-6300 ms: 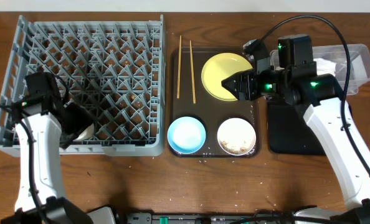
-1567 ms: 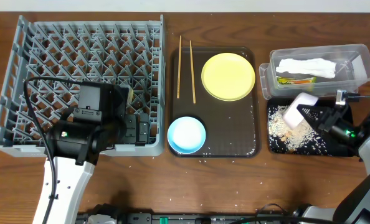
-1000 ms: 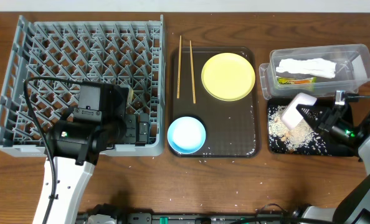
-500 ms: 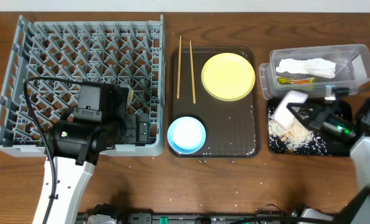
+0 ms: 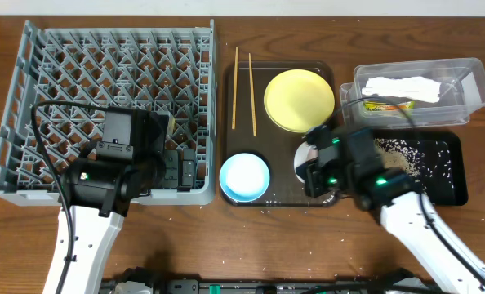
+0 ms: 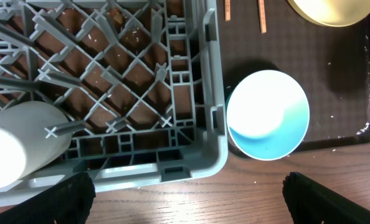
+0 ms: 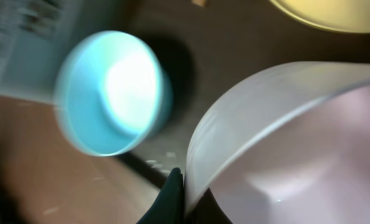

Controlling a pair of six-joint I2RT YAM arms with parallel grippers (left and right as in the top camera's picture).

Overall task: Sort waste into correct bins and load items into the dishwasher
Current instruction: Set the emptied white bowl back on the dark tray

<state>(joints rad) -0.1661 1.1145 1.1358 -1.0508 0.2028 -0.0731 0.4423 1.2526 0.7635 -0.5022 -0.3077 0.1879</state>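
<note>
Overhead, the right tool (image 5: 314, 166) hung over the brown tray (image 5: 279, 147), pinching the white bowl (image 5: 304, 153) by its rim, just beside the blue bowl (image 5: 244, 177). Rice (image 5: 406, 149) lay in the black tray (image 5: 438, 175); the napkin (image 5: 406, 86) sat in the clear tub (image 5: 464, 114). We judged the waste sorted and loading begun.

Left wrist: the left tool (image 6: 186, 186) stood spread over the rack (image 6: 191, 149) corner, holding nothing.

Right wrist: both fingers (image 7: 171, 194) gripped the bowl's rim; the bowl looked empty. Next we would need to set it down on the brown tray.
</note>
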